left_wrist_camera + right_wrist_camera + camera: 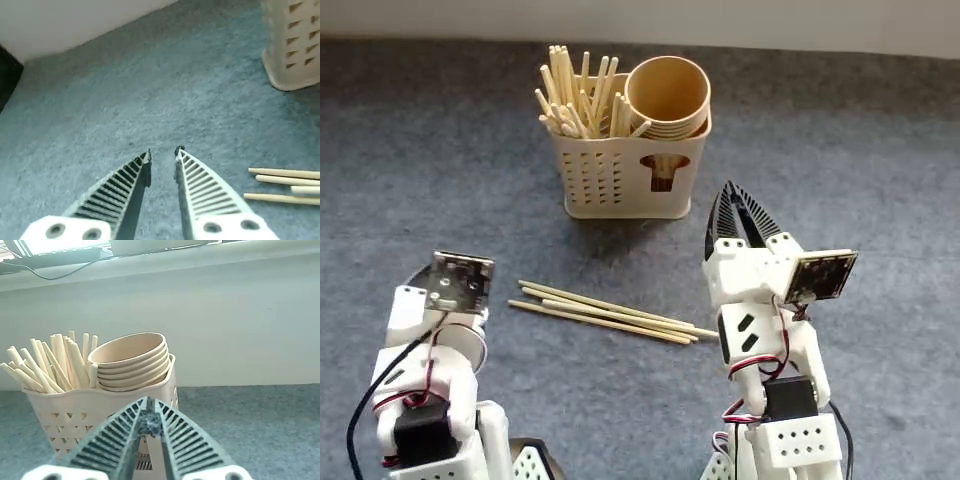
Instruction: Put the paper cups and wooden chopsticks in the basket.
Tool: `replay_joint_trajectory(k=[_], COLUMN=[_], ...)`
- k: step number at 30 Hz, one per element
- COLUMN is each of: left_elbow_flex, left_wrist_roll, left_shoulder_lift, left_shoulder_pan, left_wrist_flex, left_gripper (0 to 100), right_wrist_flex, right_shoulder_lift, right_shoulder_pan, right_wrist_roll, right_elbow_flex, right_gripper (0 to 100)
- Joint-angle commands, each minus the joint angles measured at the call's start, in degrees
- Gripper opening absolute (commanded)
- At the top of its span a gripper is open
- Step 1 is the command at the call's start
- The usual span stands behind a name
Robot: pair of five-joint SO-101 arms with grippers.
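A cream slotted basket [620,190] stands at the back middle of the grey carpet. It holds a stack of paper cups [668,95] and a bunch of upright wooden chopsticks [580,95]. Several loose chopsticks [610,312] lie flat on the carpet between the two arms. My right gripper [731,190] is shut and empty, its tips pointing at the basket [75,410] with the cups [132,362] just beyond. My left gripper [163,152] hovers low over bare carpet, narrowly open with nothing in it. The loose chopsticks [282,185] lie just to its side.
The left arm [430,350] sits at the near left, the right arm's body [770,350] at the near right. A pale wall [225,330] rises behind the basket. Bare carpet [440,160] lies left and right of the basket.
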Motion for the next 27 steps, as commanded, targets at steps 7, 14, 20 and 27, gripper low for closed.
replay_joint_trajectory(k=[7,14,20,27], left_elbow_flex=[-10.5,-13.6,-15.3,-18.2], left_wrist_roll=[-5.8,-15.2,-16.9,-16.8], left_shoulder_lift=[16.3,36.6,44.5,55.0], left_shoulder_pan=[12.5,22.6,31.3,35.5], left_wrist_flex=[6.2,6.3,6.2,0.7], left_gripper=[7,7,11,12], right_wrist_flex=[0.1,0.1,0.0,-0.3], right_shoulder_lift=[-1.0,-0.9,-1.4,-1.4], right_shoulder_pan=[0.7,0.7,2.2,10.0], right_wrist_roll=[-0.4,-0.4,-0.1,-0.4], right_elbow_flex=[-0.2,-0.1,1.2,1.1], right_gripper=[0.9,0.9,0.9,0.9])
